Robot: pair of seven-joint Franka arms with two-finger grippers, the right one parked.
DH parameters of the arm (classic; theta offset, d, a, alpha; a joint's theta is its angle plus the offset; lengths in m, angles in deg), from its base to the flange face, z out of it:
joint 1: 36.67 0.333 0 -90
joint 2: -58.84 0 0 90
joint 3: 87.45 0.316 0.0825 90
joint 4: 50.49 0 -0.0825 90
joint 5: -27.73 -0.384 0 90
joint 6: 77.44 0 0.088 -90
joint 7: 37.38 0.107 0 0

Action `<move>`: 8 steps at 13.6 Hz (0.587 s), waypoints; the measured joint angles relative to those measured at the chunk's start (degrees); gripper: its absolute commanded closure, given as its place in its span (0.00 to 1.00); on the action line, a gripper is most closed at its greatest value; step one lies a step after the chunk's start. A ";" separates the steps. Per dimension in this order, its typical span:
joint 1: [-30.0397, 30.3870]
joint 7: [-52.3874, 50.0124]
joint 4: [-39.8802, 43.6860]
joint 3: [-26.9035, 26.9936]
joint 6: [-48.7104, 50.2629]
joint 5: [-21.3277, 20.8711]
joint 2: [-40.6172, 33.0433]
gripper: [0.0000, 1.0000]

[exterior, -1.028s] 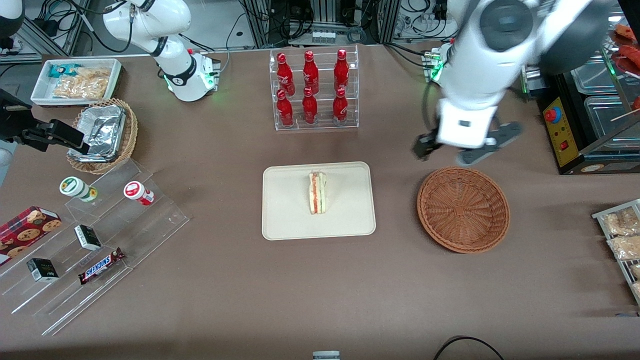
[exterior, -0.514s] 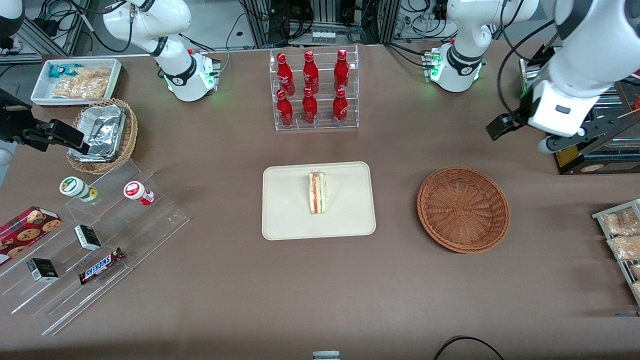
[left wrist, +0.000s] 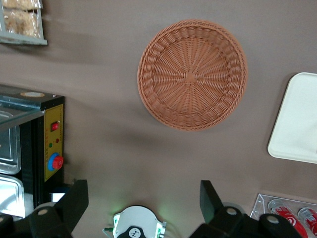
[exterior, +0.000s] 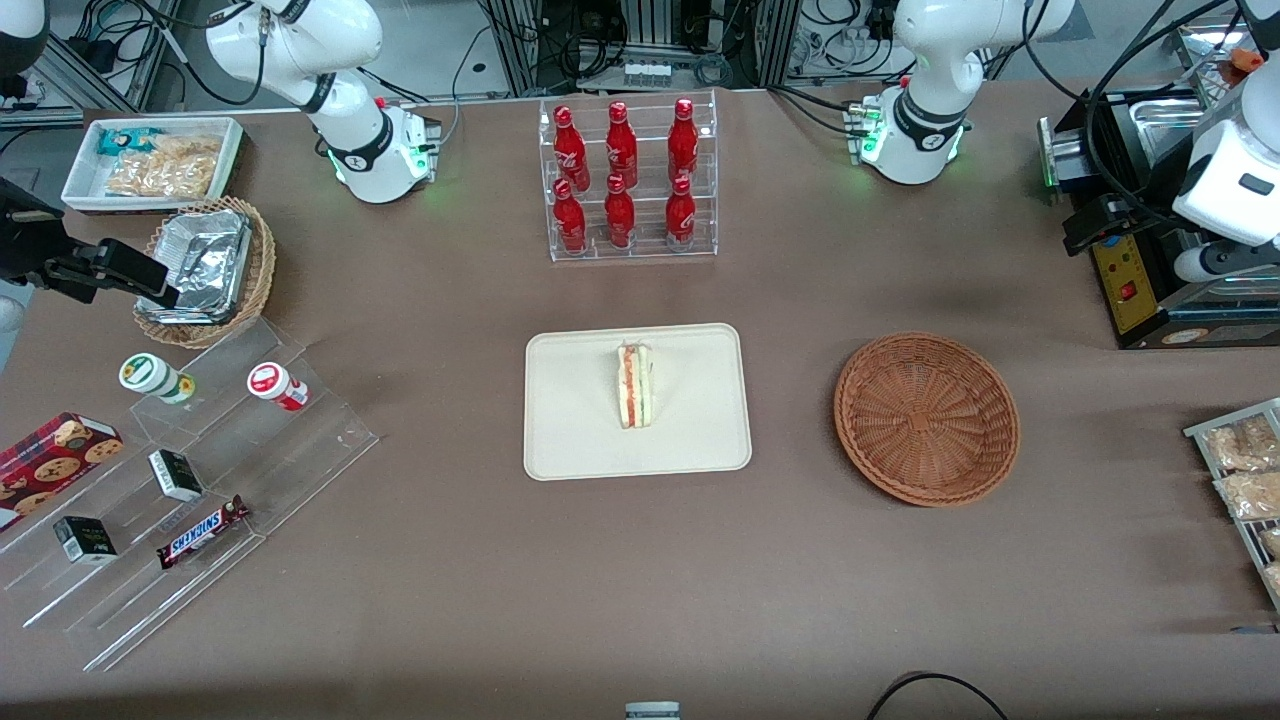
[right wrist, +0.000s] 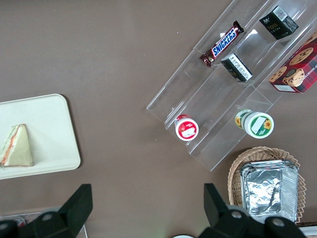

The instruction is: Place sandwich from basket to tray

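The sandwich (exterior: 635,385) lies on the cream tray (exterior: 580,440), stripe edge up, near the tray's middle. It also shows on the tray (right wrist: 49,129) in the right wrist view (right wrist: 17,146). The reddish-brown basket (exterior: 927,417) is empty; the left wrist view shows its bare weave (left wrist: 192,74) and a corner of the tray (left wrist: 297,124). The left arm's gripper (exterior: 1150,245) is open and empty. It hangs high over the black control box at the working arm's end of the table, well away from the basket and farther from the front camera. Its fingers (left wrist: 74,198) stand wide apart.
An acrylic rack of red bottles (exterior: 625,180) stands farther from the front camera than the tray. A black control box with a red button (exterior: 1125,270) sits under the gripper. A snack rack (exterior: 1240,480) lies near the basket; a stepped acrylic shelf (exterior: 200,480) lies toward the parked arm's end.
The left arm's gripper has swung away from above the basket's rim toward the working arm's end of the table, empty. The sandwich, tray and basket have not moved.
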 measured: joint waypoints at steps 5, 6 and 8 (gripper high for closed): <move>-0.68 10.02 2.42 3.16 -0.02 0.03 0.85 0.00; -0.98 10.91 2.48 4.64 -0.04 0.11 0.88 0.00; -1.05 11.24 2.66 5.57 -0.12 0.94 1.37 0.00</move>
